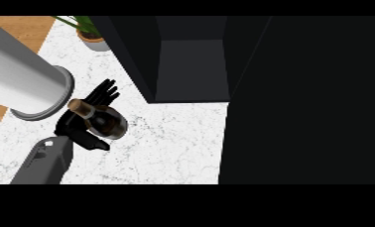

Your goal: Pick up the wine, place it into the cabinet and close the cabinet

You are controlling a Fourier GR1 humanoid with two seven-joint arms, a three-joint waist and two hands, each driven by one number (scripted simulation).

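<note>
The wine bottle (107,123), dark with a brown cap, stands on the white marbled counter (168,141) at the left. My left hand (75,123) is against its left side. The fingers (106,91) reach straight past the bottle's neck and the thumb (95,144) lies on its near side, so the bottle sits in the gap between them. The hand is open. The dark cabinet (192,67) stands open at the back, to the right of the bottle, with its inside bare. My right hand does not show.
A large grey cylinder (29,85) with a rimmed end lies just left of the hand. A potted plant (92,36) stands at the back left. A tall black panel (300,102) fills the right side.
</note>
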